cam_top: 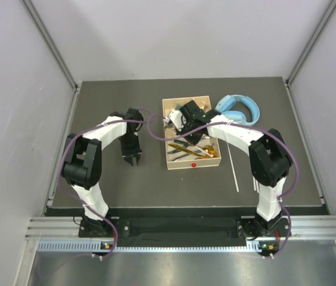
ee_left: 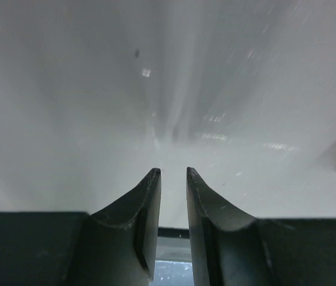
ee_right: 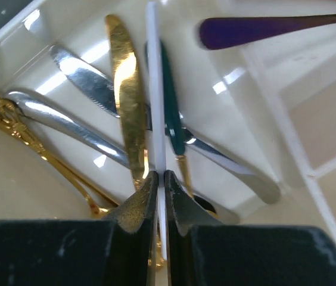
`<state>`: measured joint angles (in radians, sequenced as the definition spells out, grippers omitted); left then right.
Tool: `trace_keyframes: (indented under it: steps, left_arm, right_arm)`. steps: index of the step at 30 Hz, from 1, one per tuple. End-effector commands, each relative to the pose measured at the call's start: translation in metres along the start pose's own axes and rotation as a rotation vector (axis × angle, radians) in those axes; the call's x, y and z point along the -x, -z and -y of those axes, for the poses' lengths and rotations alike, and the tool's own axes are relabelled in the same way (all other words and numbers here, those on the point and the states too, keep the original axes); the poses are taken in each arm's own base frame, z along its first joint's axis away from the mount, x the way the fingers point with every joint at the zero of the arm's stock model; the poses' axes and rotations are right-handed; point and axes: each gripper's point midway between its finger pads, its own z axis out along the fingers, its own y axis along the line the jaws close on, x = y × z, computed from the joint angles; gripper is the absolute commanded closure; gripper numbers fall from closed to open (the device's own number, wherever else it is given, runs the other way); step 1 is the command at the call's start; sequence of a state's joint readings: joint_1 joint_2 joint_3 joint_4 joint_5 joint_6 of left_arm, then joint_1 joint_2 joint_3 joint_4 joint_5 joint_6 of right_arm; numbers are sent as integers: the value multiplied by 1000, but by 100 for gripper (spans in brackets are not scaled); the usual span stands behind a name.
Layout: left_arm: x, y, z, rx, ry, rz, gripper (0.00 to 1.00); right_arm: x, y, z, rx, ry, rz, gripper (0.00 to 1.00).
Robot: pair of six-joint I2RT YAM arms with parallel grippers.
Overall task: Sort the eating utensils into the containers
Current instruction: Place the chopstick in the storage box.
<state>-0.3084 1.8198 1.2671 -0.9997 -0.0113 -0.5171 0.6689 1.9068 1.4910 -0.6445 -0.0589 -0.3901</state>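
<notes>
Over the large section of the cream tray (cam_top: 183,167), my right gripper (ee_right: 161,179) is clenched on a pale chopstick (ee_right: 152,71). The wrist view shows the thin white stick pinched between the two pads and running straight out ahead of them. It sits parallel to the gold knife (ee_right: 123,89) and the teal handle (ee_right: 171,113) below. I read that lengthwise hold as deliberate, so the stick can go down alongside its neighbours rather than across them. A silver knife (ee_right: 90,77) lies just beside the gold one, and a purple handle (ee_right: 263,27) crosses the far corner near the divider.

I can't tell whether the chopstick tip is touching the cutlery under it or hanging just clear. My guess is we're at the drop-off for this piece, and a release too high could let it bounce onto the divider.

On the other side, my left gripper (cam_top: 133,159) hangs over the bare table (cam_top: 114,185), well apart from the tray. Its jaws are slightly parted with nothing between them. It looks parked there to keep out of the right arm's way.

A second chopstick (cam_top: 233,170) lies on the table to the right of the tray, not yet sorted. The light-blue headphones (cam_top: 239,109) sit beyond the tray's far right corner and aren't my job.
</notes>
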Motion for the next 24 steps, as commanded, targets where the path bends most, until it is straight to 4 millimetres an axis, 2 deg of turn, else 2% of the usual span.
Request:
trace_keyframes:
  steps: [1, 2, 3, 6, 9, 14, 16, 19, 21, 24]
  left_arm:
    - [-7, 13, 5, -79, 2, 47, 71]
    - [-8, 15, 5, -86, 7, 59, 71]
    - [-13, 12, 2, -80, 11, 49, 71]
    - [-19, 11, 0, -85, 19, 47, 71]
    - [-22, 14, -1, -93, 26, 54, 71]
    - [-25, 21, -3, -100, 34, 75, 70]
    - [-27, 21, -5, -98, 40, 76, 70]
    - [-32, 22, -7, -101, 40, 79, 71]
    - [-35, 21, -10, -97, 43, 74, 71]
    - [-37, 22, -11, -96, 42, 75, 71]
  right_arm:
    - [10, 8, -31, 15, 79, 57, 100]
    - [10, 8, -36, 14, 85, 65, 100]
    - [4, 6, -48, 28, 100, 54, 100]
    - [-12, -4, -65, 59, 103, 20, 100]
    - [-17, -7, -70, 66, 87, 10, 100]
    - [-14, -3, -68, 30, 68, 29, 100]
    - [-13, 1, -65, 8, 61, 38, 80]
    - [-10, 9, -51, -77, 37, 50, 59]
    - [-6, 17, -46, -113, 18, 80, 52]
    - [4, 34, -33, -188, -16, 144, 49]
